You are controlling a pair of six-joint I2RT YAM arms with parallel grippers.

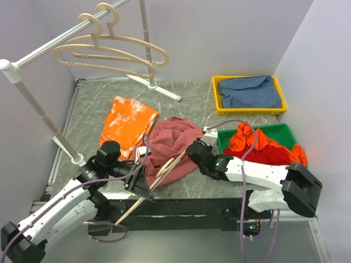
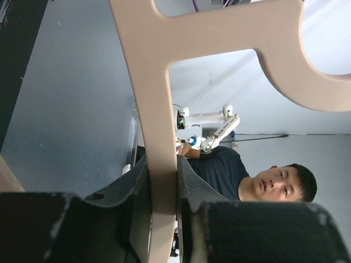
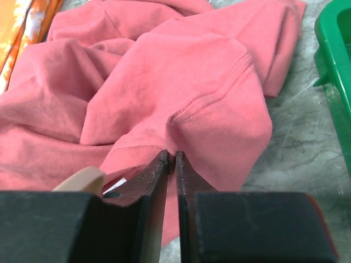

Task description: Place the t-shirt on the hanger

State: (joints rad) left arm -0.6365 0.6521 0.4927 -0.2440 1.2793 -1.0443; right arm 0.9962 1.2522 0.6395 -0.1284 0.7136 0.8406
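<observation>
The t-shirt (image 1: 174, 143) is a plain dusty rose, the hanger (image 1: 159, 179) across it pale beige like the two hangers (image 1: 109, 52) on the silver rail (image 1: 49, 45), and beside it lies an orange cloth (image 1: 129, 121) blotched with white. A yellow tray (image 1: 249, 111) holds a finely checked blue cloth (image 1: 249, 92), and a green tray (image 1: 277, 127) holds a bright red-orange garment (image 1: 258, 143). The table (image 1: 93, 109) is dark grey with pale marble veining, the left arm (image 1: 60, 211) and right arm (image 1: 263, 172) are white with black joints and purple cables (image 1: 241, 192), and the left gripper (image 2: 163, 186) and right gripper (image 3: 171, 159) are both black.
</observation>
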